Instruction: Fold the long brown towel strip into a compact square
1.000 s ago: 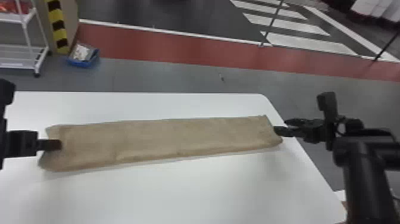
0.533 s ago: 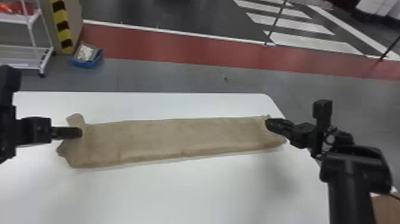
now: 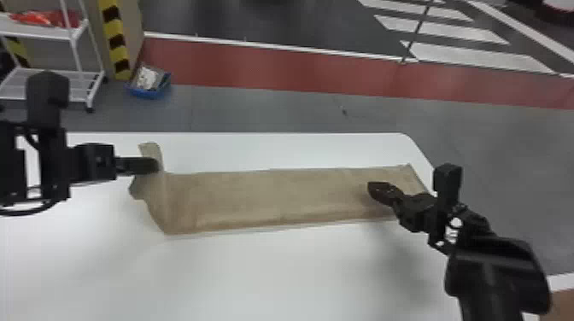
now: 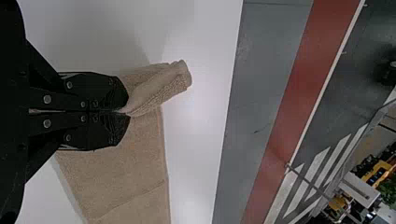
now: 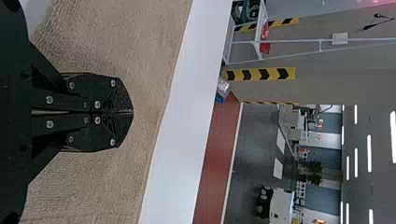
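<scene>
The brown towel strip [image 3: 273, 196] lies lengthwise across the white table, its left end lifted and curled. My left gripper [image 3: 156, 165] holds that end from the left; in the left wrist view the left gripper [image 4: 126, 112] is shut on the towel edge, with a rolled flap of towel [image 4: 161, 86] sticking out past it. My right gripper [image 3: 371, 188] is over the strip's right part, a little in from the right end. In the right wrist view the right gripper [image 5: 130, 112] is shut with nothing visible between its fingers, towel cloth [image 5: 149, 60] behind it.
The white table [image 3: 273, 273] extends in front of the strip, with a narrower band behind it. Beyond the table's far edge are a white shelf cart [image 3: 47, 34] and a blue bin [image 3: 149, 85] on the floor.
My left gripper has moved right and slightly away from the robot, lifting and curling the towel's left end. My right gripper has moved left from the right end to above the strip.
</scene>
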Motion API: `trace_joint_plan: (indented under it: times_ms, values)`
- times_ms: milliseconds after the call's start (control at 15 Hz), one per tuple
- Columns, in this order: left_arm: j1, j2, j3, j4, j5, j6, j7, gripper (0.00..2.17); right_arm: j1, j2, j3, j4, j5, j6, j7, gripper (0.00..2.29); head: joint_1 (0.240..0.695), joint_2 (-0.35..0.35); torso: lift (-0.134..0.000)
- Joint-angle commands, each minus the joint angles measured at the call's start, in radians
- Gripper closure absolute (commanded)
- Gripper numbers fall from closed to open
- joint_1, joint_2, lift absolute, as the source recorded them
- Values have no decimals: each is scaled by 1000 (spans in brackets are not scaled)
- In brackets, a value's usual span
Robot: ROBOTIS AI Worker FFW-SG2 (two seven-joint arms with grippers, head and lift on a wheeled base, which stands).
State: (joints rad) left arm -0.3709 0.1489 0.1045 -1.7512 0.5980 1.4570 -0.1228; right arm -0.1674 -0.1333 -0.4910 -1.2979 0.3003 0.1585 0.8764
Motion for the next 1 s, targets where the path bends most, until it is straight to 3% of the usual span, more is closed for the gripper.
trace_joint_plan:
  times_ms: [0, 333, 600, 933]
  values:
    - [-2, -17, -3, -2, 22, -16, 5, 1737, 5, 11, 28, -1, 5, -9, -7, 1868, 695, -226, -124]
    - [-16, -20, -8, -16, 115, -25, 29, 1740, -6, 18, 118, 2, 14, 111, -39, 1868, 695, -214, -124]
    - [-19, -20, -22, -48, 146, -22, 42, 1737, -6, 44, 169, -3, 20, 175, -39, 1868, 695, -203, -124]
    - [-20, -20, -45, -74, 157, -22, 57, 1737, 78, 103, 235, -175, 6, 295, -22, 1868, 695, -169, -124]
